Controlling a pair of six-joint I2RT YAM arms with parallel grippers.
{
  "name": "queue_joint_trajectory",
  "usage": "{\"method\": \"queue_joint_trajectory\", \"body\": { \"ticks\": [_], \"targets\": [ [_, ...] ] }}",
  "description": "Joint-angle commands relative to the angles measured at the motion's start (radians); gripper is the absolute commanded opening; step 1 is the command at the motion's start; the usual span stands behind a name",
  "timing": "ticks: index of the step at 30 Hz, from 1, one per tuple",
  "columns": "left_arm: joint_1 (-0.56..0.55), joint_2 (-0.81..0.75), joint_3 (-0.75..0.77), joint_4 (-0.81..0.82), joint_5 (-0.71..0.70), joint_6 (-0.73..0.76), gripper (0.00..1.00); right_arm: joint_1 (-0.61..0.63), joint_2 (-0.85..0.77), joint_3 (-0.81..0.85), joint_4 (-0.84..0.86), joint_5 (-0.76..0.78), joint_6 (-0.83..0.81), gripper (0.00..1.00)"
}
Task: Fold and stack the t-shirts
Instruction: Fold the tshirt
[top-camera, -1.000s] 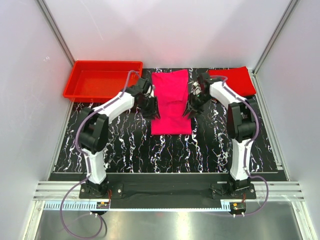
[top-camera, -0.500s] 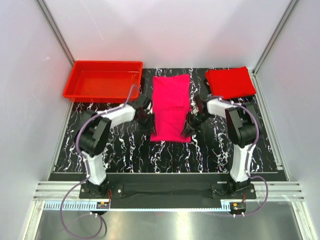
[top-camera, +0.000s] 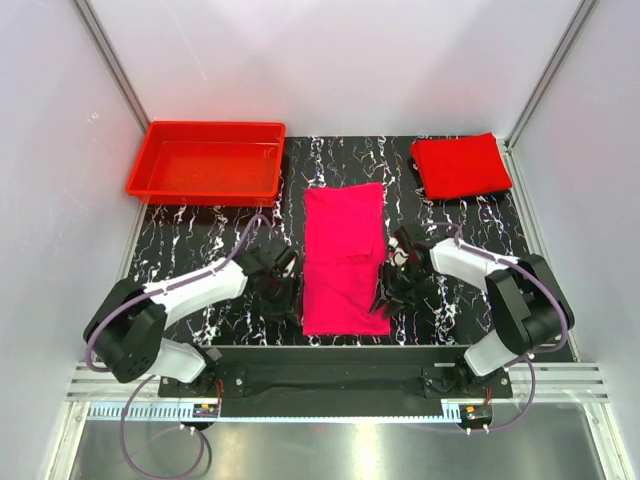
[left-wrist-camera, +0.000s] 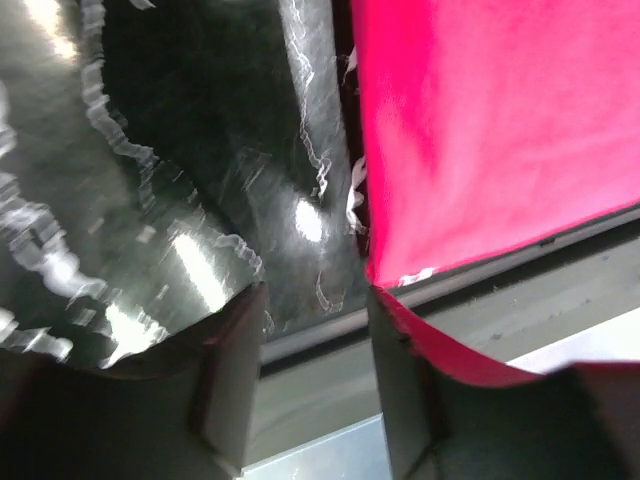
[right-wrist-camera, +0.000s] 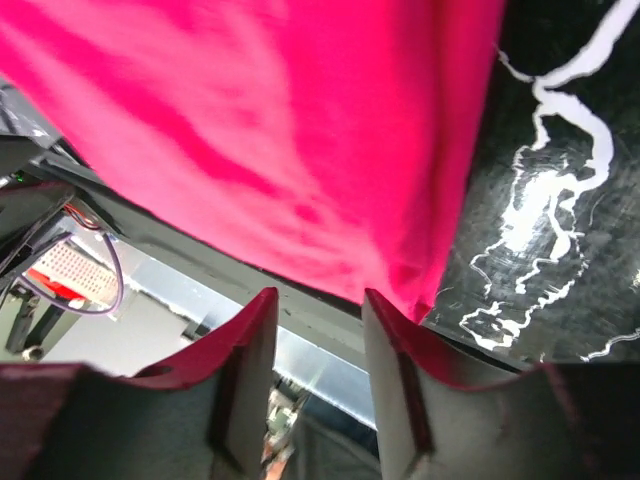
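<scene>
Magenta-pink t-shirt (top-camera: 343, 255) dragged toward near table edge, long axis near-to-far; left hand (left-wrist-camera: 315, 293) and right hand (right-wrist-camera: 319, 296) parted, gripping nothing.

No text, label, brand, number or sign could be read in any of the views. A pale strip (top-camera: 330, 411) along the near edge of the table (top-camera: 340, 160) bore fine tick marks like a ruler's, but no figures on it were legible.

tray (top-camera: 205, 165): red plastic, rectangular, far-left corner
table (top-camera: 180, 240): black top, white marble veins
walls (top-camera: 330, 60): white panels, three sides
rail (top-camera: 110, 383): aluminium, near edge
</scene>
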Motion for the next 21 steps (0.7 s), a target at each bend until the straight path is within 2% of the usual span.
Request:
{"method": "queue_joint_trajectory", "body": {
  "ticks": [1, 4, 6, 9, 11, 18, 21],
  "targets": [
    [0.006, -0.036, 0.160, -0.064, -0.065, 0.057, 0.55, -0.006, -0.024, 0.081, -0.032, 0.052, -0.034, 0.49],
    [0.021, 0.025, 0.281, -0.064, -0.037, 0.112, 0.56, -0.006, 0.044, 0.166, -0.046, 0.061, -0.056, 0.49],
    [0.044, 0.089, 0.317, -0.020, 0.034, 0.128, 0.53, -0.009, 0.103, 0.234, -0.046, 0.064, -0.065, 0.47],
    [0.075, 0.192, 0.361, 0.063, 0.123, 0.117, 0.49, -0.032, 0.184, 0.309, -0.039, 0.072, -0.065, 0.37],
    [0.089, 0.252, 0.404, 0.075, 0.131, 0.116, 0.46, -0.055, 0.249, 0.352, -0.026, 0.053, -0.064, 0.27],
    [0.142, 0.505, 0.473, 0.144, 0.122, 0.145, 0.44, -0.166, 0.418, 0.467, 0.009, -0.005, -0.108, 0.20],
    [0.169, 0.548, 0.501, 0.157, 0.122, 0.169, 0.43, -0.192, 0.487, 0.529, -0.009, -0.016, -0.128, 0.20]
  ]
}}
